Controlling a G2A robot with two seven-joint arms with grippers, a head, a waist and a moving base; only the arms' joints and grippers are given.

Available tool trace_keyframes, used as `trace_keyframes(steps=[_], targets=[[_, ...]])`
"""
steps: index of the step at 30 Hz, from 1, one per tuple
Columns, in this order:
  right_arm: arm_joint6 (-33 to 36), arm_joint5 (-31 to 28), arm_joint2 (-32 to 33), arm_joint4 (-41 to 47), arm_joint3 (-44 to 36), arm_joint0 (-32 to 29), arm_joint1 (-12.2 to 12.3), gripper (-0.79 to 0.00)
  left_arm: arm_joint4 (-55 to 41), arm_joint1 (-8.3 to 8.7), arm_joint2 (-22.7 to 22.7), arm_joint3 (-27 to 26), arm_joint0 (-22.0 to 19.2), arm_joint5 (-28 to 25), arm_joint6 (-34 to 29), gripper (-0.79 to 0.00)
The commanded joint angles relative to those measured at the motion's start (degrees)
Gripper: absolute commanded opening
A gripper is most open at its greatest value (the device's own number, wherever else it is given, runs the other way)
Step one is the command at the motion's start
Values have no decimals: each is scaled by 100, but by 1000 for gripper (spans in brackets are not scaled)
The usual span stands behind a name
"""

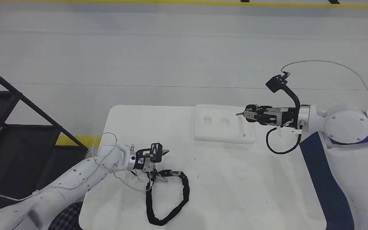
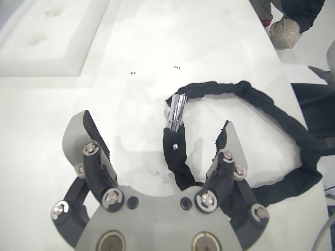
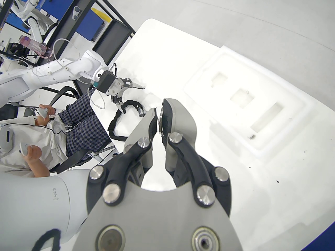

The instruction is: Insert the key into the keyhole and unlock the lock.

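Black fabric covers the one chain lock point(image 1: 186, 192), which lies in a loop on the white table point(image 1: 241, 190), close to the near edge on the robot's left. The left gripper point(image 2: 159, 131) hovers over the loop's end with its two fingers spread wide, holding nothing. The left wrist view shows what is only small in the top view: a single chrome cylinder point(image 2: 176, 112) at the end of the chain. It lies between and just ahead of the open fingertips and touches neither. That view also shows the chain curving close along the table's edge.

A broad stretch of white tabletop separates the lock from one white foam tray point(image 1: 223, 122) at the far edge. The right wrist view shows three recesses in the tray, two small squares and one long slot; the top view makes out two.

The right gripper point(image 1: 245, 114) hangs above the tray's right end, well apart from the lock. Its fingers are pinched together on the one key point(image 1: 238, 114). In the top view the key is a small metal stub past the fingertips; in the right wrist view it is a thin sliver between the pads.
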Motion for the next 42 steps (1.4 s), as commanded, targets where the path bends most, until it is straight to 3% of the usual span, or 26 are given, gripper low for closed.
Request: trace_keyframes(steps=[1, 9, 22, 25, 27, 30, 31, 32, 33, 42], targets=[[0, 0, 0, 0, 0, 0, 0, -785, 72, 53, -69, -89, 157, 206, 105, 0], [0, 0, 0, 0, 0, 0, 0, -785, 494, 153, -260, -553, 554, 723, 145, 0], [0, 0, 0, 0, 0, 0, 0, -785, 558, -48, -286, -411, 656, 783, -269, 0], [0, 0, 0, 0, 0, 0, 0, -785, 642, -110, -264, -345, 661, 817, -267, -142], [0, 0, 0, 0, 0, 0, 0, -785, 663, -149, -260, -312, 661, 823, -244, -172], [0, 0, 0, 0, 0, 0, 0, -785, 672, -203, -268, -250, 657, 825, -214, -345], [0, 0, 0, 0, 0, 0, 0, -785, 673, -219, -270, -224, 654, 809, -219, -428], [0, 0, 0, 0, 0, 0, 0, -785, 680, -236, -272, -198, 649, 798, -239, -708], [0, 0, 0, 0, 0, 0, 0, -785, 681, -252, -278, -178, 645, 804, -256, -785], [0, 0, 0, 0, 0, 0, 0, -785, 561, -346, -405, -98, 638, 695, -418, -785]])
